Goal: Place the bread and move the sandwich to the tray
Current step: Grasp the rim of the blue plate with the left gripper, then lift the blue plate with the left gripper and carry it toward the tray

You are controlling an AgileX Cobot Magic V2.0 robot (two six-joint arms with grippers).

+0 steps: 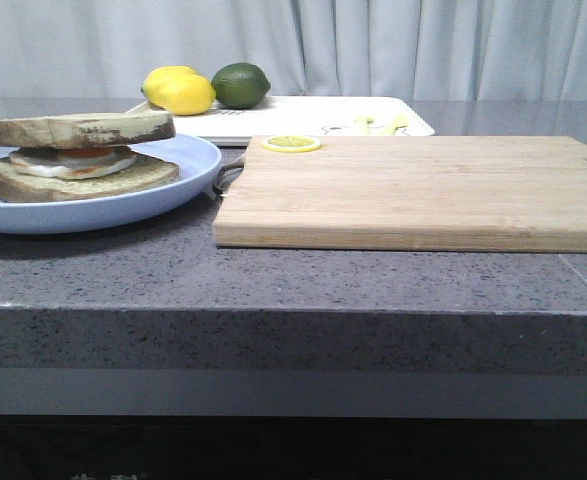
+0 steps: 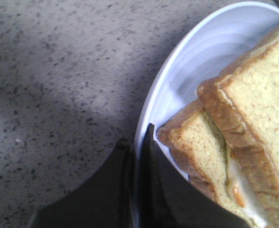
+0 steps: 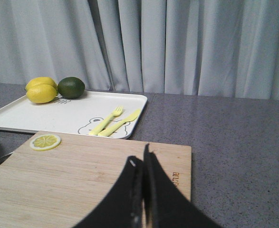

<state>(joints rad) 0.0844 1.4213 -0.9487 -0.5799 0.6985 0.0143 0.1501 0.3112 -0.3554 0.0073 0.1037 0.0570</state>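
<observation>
Left gripper (image 2: 138, 142): jaws closed on plate (image 2: 177, 80) rim beside sandwich (image 2: 234, 142). Right gripper (image 3: 142, 166): jaws closed, empty, over cutting board (image 3: 91, 175); tray (image 3: 68, 116) beyond.

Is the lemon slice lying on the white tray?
No, the lemon slice lies on the wooden cutting board, in front of the tray.
</observation>
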